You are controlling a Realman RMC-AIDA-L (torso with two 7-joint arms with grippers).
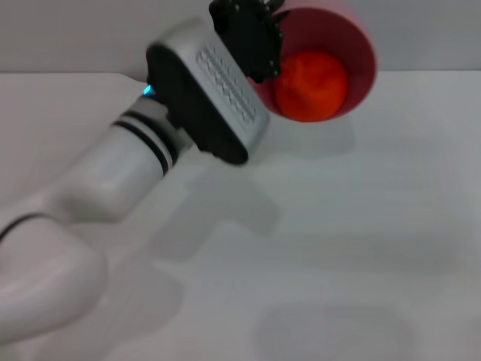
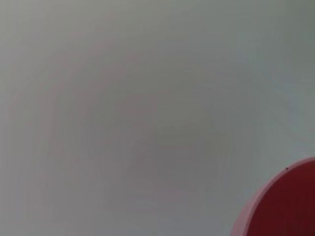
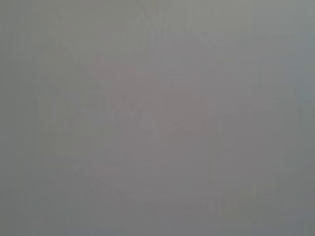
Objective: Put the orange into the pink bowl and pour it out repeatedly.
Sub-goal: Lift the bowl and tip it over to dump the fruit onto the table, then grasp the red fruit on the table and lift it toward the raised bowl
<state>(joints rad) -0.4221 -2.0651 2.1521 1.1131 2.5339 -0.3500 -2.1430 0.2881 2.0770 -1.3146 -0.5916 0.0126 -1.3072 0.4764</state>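
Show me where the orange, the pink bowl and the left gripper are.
orange (image 1: 310,85): head view, middle of its skin.
pink bowl (image 1: 363,53): head view, inner wall near the rim.
left gripper (image 1: 255,41): head view, black body at the bowl's edge.

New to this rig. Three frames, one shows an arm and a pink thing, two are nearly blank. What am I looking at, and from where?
It is a two-armed robot with a camera on its head and one on each wrist.

The head view looks forward and down at a white table. The white arm with the black end is the robot's left arm. Its left gripper is at the rim of the pink bowl, which is lifted and tipped so its opening faces the camera. The orange sits inside, against the lower wall.

The left wrist view is mostly bare table, with a piece of the bowl's rim in one corner.

The right wrist view shows only a plain grey surface. The right arm does not appear in any picture, so it seems parked out of the way.
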